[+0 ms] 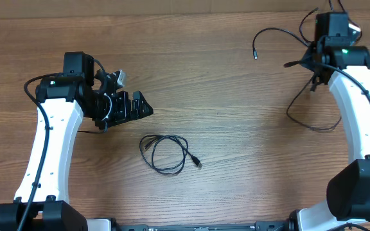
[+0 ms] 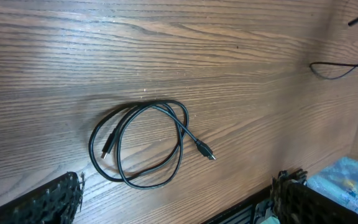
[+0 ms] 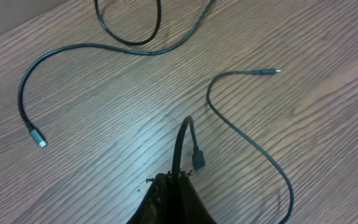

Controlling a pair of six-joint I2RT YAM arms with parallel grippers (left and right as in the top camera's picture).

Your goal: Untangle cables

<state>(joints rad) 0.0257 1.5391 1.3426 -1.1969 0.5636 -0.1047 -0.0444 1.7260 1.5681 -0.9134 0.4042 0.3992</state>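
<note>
Black coiled cable (image 1: pixel 166 137) lies mid-frame on grained wooden counter (image 1: pixel 236 128); left fingers (image 2: pixel 55 199) spread wide, right fingers (image 3: pixel 169 199) pinch a second slim cable (image 3: pixel 179 142).

Overhead looks down; both wrists view table (image 1: pixel 236 160) closely.

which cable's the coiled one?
The mid-table cable, wound into a loop. The other two cables trail loose by the right gripper, which pinches one.
</note>
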